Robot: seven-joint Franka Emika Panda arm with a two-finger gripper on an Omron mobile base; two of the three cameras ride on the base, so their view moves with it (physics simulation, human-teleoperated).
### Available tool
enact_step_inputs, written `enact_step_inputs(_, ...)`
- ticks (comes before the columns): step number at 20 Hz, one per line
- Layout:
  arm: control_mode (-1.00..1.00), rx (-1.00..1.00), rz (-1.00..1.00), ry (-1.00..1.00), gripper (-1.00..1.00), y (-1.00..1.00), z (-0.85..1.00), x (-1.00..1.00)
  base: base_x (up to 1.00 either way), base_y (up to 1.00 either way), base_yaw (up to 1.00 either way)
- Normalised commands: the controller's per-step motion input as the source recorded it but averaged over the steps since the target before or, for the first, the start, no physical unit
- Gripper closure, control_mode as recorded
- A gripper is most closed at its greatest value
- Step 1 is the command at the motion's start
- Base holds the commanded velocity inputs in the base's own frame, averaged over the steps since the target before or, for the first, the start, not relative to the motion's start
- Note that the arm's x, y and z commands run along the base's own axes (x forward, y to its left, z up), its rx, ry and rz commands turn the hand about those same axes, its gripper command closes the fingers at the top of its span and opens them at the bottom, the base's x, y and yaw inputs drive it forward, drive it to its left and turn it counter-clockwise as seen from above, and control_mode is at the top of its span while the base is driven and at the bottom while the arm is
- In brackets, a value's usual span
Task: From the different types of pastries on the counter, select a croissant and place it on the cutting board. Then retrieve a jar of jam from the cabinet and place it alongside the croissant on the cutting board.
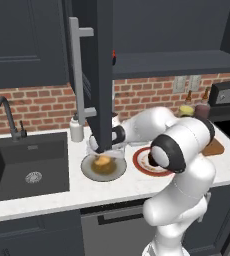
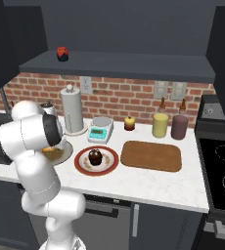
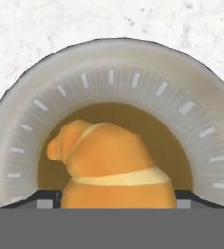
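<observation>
The croissant [image 3: 111, 165] lay on a grey plate [image 3: 114, 73], left of the board [image 2: 151, 155]. The gripper [image 3: 115, 197] straddled it; whether it was held could not be told. An early lift risked slipping.

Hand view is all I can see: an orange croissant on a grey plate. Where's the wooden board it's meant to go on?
Observer: The cutting board lies bare on the counter, further right along it, in front of a yellow bottle.
Operator: Is anything between the croissant and it?
Observer: Yes. A red-rimmed plate with a dark muffin on it sits between the grey plate and the board.
Operator: And the jam?
Observer: A small red jar stands on the cabinet shelf, high above the counter.
</observation>
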Motion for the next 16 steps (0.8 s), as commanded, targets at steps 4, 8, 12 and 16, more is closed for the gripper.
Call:
enact_step_inputs(4, -1.00, 0.06, 0.00, -0.17, 1.00, -0.42, 0.70, 0.00, 0.00, 0.00, 0.00)
enact_step_inputs(8, -1.00, 0.01, -0.02, -0.21, 1.00, -0.64, 0.43, 0.00, 0.00, 0.00, 0.00)
enact_step_inputs(12, -1.00, 0.00, -0.05, -0.22, 1.00, -0.63, 0.44, 0.00, 0.00, 0.00, 0.00)
enact_step_inputs(16, -1.00, 0.00, -0.04, -0.14, 1.00, -0.53, 0.64, 0.00, 0.00, 0.00, 0.00)
